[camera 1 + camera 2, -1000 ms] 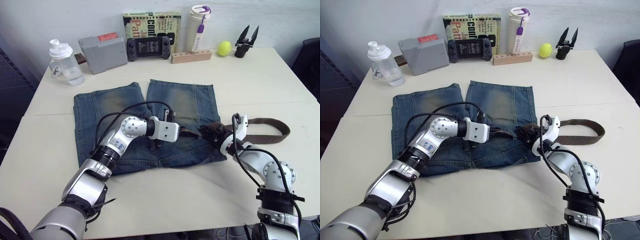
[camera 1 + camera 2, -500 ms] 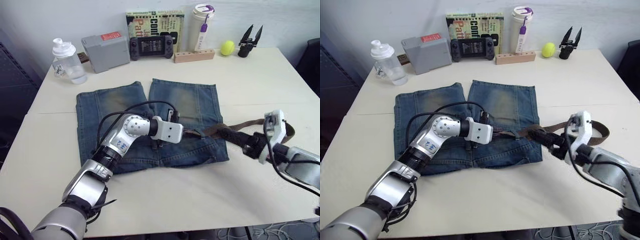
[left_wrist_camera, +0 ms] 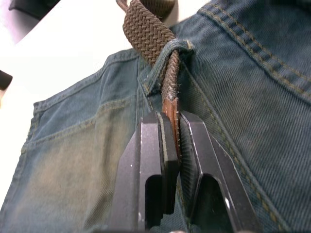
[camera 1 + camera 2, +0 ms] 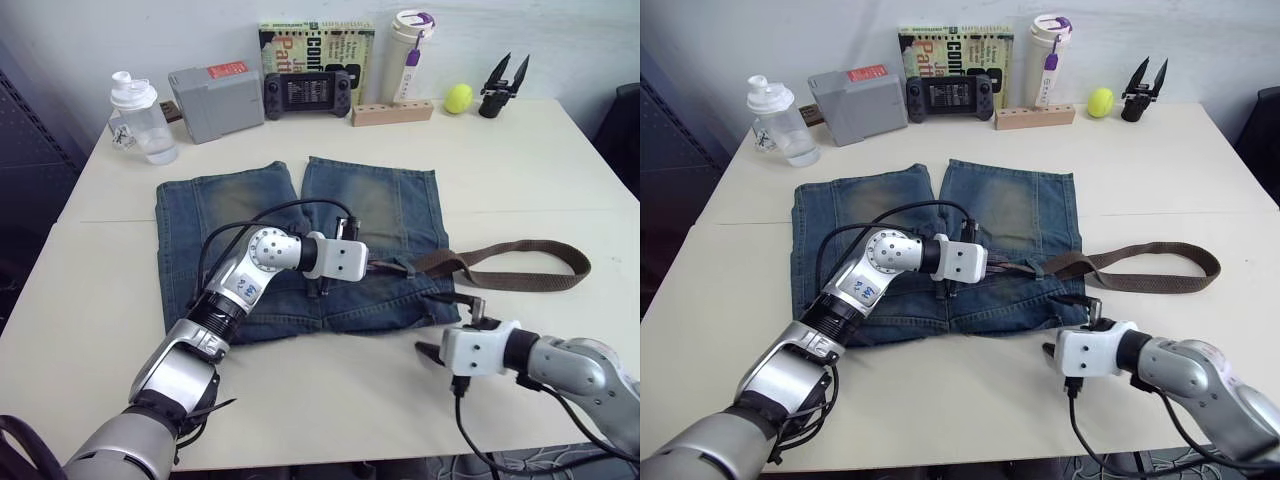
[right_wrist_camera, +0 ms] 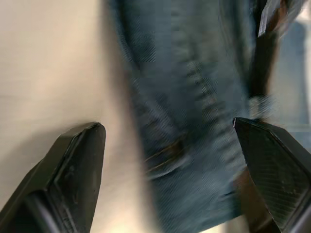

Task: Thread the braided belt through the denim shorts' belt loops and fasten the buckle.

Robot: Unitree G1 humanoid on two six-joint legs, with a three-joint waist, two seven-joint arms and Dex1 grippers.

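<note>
R gripper (image 5: 165, 170) dropped belt, now wide open, L gripper (image 3: 172, 145) pinching 1 braided belt (image 4: 500, 262) tip, prob thru 1 loop (image 3: 167, 60)

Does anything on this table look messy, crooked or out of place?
Mostly the braided belt: it passes through one belt loop of the denim shorts, and the rest lies in a loose loop on the table beside them. Nothing looks spilled or damaged.

A robot test bench in a lab or office: a plain cream table (image 4: 560, 160) stands against a bare pale wall. Lined up along its far edge are a book (image 4: 317, 50), a handheld game console (image 4: 305, 92), a grey box (image 4: 217, 88), a shaker bottle (image 4: 141, 122), a tumbler (image 4: 412, 57) and a tennis ball (image 4: 459, 97).
</note>
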